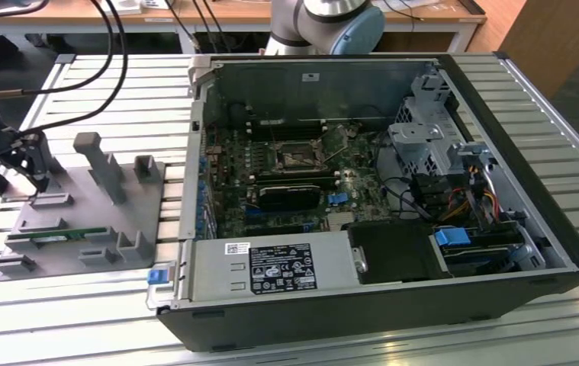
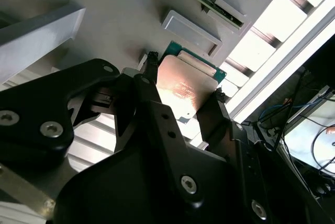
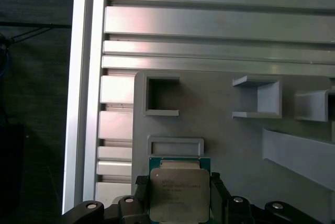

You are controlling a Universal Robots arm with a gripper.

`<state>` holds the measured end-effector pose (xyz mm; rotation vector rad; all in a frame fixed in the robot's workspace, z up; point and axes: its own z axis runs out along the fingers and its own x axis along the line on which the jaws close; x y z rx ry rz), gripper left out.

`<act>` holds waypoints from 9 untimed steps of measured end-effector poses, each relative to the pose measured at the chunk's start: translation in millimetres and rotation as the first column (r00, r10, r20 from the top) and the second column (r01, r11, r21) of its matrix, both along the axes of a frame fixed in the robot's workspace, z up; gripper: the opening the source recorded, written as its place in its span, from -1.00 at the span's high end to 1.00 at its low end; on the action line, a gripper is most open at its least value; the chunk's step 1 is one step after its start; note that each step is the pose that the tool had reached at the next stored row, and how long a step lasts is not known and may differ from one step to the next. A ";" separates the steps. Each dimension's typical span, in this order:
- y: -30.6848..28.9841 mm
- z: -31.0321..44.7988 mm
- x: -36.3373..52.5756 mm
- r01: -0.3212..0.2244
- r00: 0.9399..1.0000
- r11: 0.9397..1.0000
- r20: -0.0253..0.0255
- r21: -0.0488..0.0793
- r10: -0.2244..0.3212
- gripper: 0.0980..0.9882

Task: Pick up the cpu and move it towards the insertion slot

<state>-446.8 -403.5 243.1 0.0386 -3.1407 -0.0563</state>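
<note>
The black two-fingered gripper (image 3: pixel 179 197) pinches the cpu (image 3: pixel 179 190), the flat square chip with a silvery metal lid. In both wrist views its dark fingers (image 2: pixel 147 79) press against two opposite edges of the chip. The chip sits low over the pale grey moulded fixture plate (image 3: pixel 225 145); whether it rests on the plate or is just clear of it cannot be told.

Just beyond the chip is a small raised rectangular frame (image 3: pixel 175 146). Farther out on the plate are open-sided square pockets (image 3: pixel 161 96) and a long slanted grey bar (image 3: pixel 298 153). The plate lies on a slatted aluminium table (image 3: pixel 209 20).

In the exterior view the gripper is at the exterior view's left, over the plate. A narrow green memory stick (image 1: pixel 50 239) lies in a holder on the plate's near side. Tall grey upright posts (image 1: pixel 101 164) stand on the plate between the gripper and the open black computer case (image 1: pixel 371 320). The case's pale metal side wall (image 1: pixel 197 145) also rises between them.

Inside the case, well apart from the gripper, is the insertion slot (image 1: pixel 297 156), a dark square socket framed by a shiny bracket. A wider black rectangular block (image 1: pixel 289 197) lies just in front of it. A silver labelled box (image 1: pixel 268 267) fills the case's near corner.

The chip's lid has rounded corners and reflects a warm pinkish sheen in the second wrist view. A thin green board rim shows along one edge, and fine print crosses the lid.
</note>
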 end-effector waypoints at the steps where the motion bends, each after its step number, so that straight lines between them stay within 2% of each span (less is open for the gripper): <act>1: 0.0 0.4 0.0 0.000 1.000 1.000 0.000 0.000 0.000 0.00; 9: 0.0 2.9 0.0 0.000 1.000 1.000 0.000 0.000 0.000 0.00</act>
